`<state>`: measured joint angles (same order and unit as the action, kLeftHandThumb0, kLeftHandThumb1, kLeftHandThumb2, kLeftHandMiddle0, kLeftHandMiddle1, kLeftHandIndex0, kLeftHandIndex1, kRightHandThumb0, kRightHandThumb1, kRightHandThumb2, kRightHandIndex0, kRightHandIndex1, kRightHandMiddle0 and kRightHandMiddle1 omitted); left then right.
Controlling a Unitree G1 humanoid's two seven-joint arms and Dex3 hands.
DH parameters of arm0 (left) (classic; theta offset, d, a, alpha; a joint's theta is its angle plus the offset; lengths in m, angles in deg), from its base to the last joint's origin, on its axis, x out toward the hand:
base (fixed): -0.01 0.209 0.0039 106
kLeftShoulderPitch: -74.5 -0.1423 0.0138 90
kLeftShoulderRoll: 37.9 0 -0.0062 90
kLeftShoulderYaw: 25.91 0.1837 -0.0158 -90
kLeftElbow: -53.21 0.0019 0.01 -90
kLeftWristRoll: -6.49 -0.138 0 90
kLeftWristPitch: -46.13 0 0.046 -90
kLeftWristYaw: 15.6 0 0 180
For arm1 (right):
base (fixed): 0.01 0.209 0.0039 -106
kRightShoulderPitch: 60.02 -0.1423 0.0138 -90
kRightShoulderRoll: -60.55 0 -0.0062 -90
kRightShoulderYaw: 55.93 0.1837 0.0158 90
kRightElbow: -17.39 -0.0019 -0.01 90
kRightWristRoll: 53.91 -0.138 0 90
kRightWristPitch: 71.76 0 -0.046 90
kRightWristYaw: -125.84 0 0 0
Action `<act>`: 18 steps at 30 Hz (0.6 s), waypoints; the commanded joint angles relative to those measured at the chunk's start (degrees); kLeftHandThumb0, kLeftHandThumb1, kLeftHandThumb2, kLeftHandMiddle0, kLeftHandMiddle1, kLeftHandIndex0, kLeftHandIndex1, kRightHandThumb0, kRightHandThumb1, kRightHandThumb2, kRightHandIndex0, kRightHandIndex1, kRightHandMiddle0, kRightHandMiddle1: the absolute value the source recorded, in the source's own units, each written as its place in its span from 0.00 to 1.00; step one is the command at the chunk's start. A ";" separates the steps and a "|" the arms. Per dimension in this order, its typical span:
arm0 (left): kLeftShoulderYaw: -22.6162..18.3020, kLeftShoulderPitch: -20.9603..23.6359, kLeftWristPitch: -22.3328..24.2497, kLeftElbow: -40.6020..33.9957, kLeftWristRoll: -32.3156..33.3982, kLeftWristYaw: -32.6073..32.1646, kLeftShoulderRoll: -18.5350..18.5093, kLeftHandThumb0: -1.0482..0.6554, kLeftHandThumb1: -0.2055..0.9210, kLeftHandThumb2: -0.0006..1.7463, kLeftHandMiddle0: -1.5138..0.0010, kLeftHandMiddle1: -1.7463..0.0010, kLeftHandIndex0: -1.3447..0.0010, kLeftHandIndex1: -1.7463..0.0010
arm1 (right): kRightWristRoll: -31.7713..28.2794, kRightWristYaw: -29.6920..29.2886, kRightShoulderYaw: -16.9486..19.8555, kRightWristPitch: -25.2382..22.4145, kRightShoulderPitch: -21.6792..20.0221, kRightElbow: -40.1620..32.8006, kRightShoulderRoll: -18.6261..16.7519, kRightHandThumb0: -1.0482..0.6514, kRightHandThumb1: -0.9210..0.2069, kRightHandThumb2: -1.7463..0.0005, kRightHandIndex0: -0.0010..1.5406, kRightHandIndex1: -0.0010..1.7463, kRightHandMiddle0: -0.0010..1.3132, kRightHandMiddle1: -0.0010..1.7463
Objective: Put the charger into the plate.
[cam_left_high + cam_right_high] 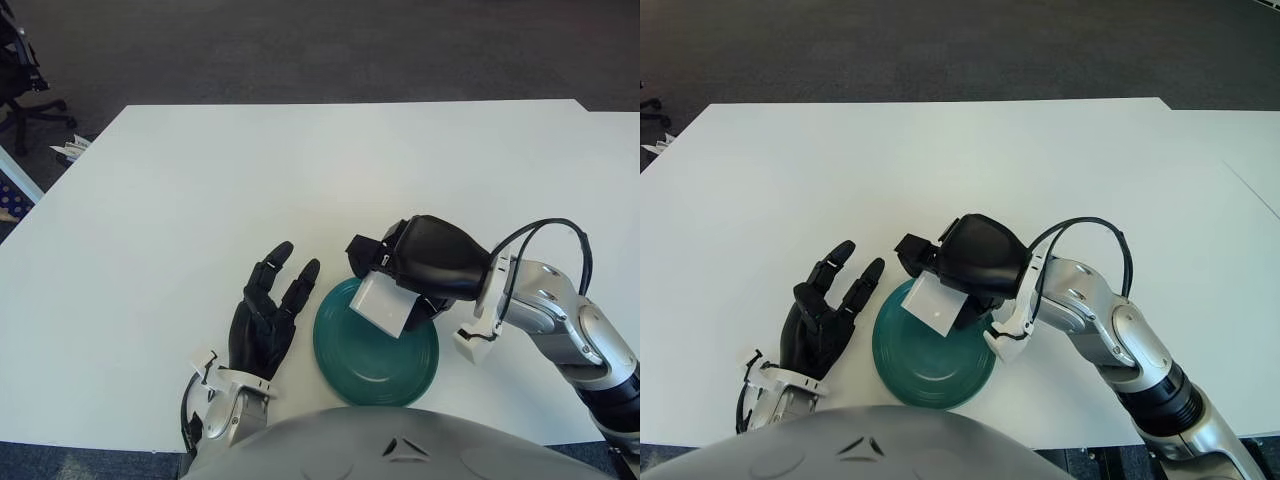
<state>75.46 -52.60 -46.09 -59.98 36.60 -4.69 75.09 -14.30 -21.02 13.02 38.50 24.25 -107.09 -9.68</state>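
While the right hand (420,265) grips the white charger (381,304) with its fingers curled tight around it, the charger hangs over the far edge of the green plate (376,350). It does not look set down. The plate sits on the white table (200,190). The left hand (264,318) shows just left of the plate, fingers spread flat, holding nothing.

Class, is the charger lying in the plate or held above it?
Held: the right hand grips the charger over the plate.
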 commanded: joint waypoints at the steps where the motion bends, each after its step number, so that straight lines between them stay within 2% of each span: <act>1: 0.32 0.15 -0.63 0.10 -0.66 -0.08 0.38 0.04 1.00 0.56 0.59 0.99 0.94 0.46 | 1.62 -0.36 -1.24 1.16 -0.27 1.12 -1.06 0.36 0.40 0.36 0.63 1.00 0.38 1.00; 4: 0.67 -0.01 -1.01 0.02 -1.31 -0.39 0.69 0.04 1.00 0.56 0.59 0.98 0.94 0.46 | 2.98 -1.29 -2.42 2.26 0.28 2.45 -1.80 0.36 0.39 0.37 0.63 1.00 0.37 1.00; 10: 0.86 -0.11 -1.94 0.04 -2.85 -0.76 0.71 0.04 1.00 0.56 0.60 0.99 0.95 0.46 | 3.03 -0.91 -2.53 3.70 -0.03 3.29 -1.75 0.37 0.38 0.37 0.64 1.00 0.37 1.00; 18: 1.26 -0.62 -2.00 -0.69 -4.28 -2.27 0.99 0.04 1.00 0.58 0.60 0.99 0.96 0.47 | 3.63 -1.13 -2.04 5.18 -0.47 4.10 -1.54 0.36 0.40 0.36 0.70 1.00 0.38 1.00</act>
<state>76.44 -52.77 -47.47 -60.11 32.94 -5.96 75.26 -11.37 -21.61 10.11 43.24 24.36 -103.39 -11.30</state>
